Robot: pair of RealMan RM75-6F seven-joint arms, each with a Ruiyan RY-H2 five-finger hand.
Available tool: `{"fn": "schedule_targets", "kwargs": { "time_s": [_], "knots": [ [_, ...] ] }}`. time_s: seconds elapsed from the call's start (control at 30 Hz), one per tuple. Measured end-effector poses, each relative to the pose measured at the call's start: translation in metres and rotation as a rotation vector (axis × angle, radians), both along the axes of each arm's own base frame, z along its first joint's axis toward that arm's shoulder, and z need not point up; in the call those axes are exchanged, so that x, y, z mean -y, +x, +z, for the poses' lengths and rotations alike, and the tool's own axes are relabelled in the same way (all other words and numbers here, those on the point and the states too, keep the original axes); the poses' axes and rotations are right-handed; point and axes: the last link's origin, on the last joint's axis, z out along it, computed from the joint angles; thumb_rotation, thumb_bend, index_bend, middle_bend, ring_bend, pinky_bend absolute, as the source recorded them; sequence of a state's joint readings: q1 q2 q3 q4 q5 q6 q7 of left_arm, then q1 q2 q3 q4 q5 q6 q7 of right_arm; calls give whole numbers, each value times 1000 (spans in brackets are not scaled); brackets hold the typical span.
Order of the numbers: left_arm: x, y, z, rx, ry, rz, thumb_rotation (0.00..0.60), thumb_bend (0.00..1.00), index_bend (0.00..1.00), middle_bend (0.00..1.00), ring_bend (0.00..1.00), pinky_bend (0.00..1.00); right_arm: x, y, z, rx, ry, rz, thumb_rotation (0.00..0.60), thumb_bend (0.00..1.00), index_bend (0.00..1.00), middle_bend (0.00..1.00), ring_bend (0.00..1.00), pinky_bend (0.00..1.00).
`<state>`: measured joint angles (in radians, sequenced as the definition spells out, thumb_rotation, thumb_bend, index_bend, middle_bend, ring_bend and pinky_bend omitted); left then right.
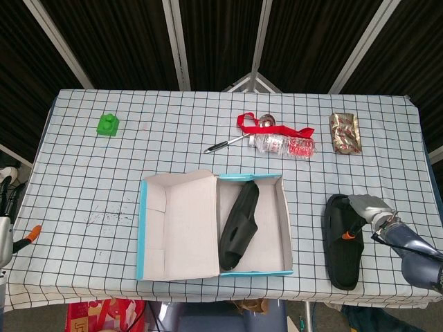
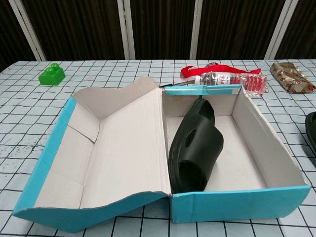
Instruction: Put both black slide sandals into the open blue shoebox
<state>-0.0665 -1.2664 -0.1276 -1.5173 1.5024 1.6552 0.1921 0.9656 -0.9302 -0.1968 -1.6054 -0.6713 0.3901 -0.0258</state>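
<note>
1. From my seat the open blue cardboard shoebox [image 1: 284,232] sits near the front of the checked-cloth surface [image 1: 173,145], lid flopped out to the left.
2. One black rubber slide sandal [image 1: 239,225] is already inside — leaning on its side in the tray.
3. The second black slide sandal [image 1: 343,241] is being lifted just off the surface right of the box, well apart from it.
4. My right hand [image 1: 367,211] grips its right edge.
5. Left hand is visible at the far left.
</note>
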Motion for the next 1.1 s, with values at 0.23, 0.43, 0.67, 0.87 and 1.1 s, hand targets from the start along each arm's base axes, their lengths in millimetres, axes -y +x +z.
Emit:
{"fn": "schedule_targets", "kwargs": {
  "time_s": [0.23, 0.43, 0.67, 0.87, 1.1],
  "knots": [
    [1, 1, 6, 16, 22, -13, 600, 77, 136, 0, 0, 99, 1, 11, 16, 36, -32, -8, 600, 313, 611, 524, 260, 90],
    [4, 2, 14, 44, 44, -36, 600, 77, 136, 0, 0, 99, -2, 27, 34, 77, -59, -12, 600, 323, 610, 524, 261, 90],
    [6, -1, 25, 61, 63, -44, 600, 77, 135, 0, 0, 99, -9, 75, 56, 232, -147, 17, 600, 329, 611, 524, 263, 90],
    [8, -1, 28, 82, 63, -52, 600, 77, 136, 0, 0, 99, -11, 123, 74, 361, -208, 90, 600, 347, 611, 524, 273, 90],
    [9, 0, 28, 98, 56, -56, 600, 77, 136, 0, 0, 99, -16, 160, 72, 544, -268, 168, 600, 364, 616, 524, 274, 89]
  ]
}}
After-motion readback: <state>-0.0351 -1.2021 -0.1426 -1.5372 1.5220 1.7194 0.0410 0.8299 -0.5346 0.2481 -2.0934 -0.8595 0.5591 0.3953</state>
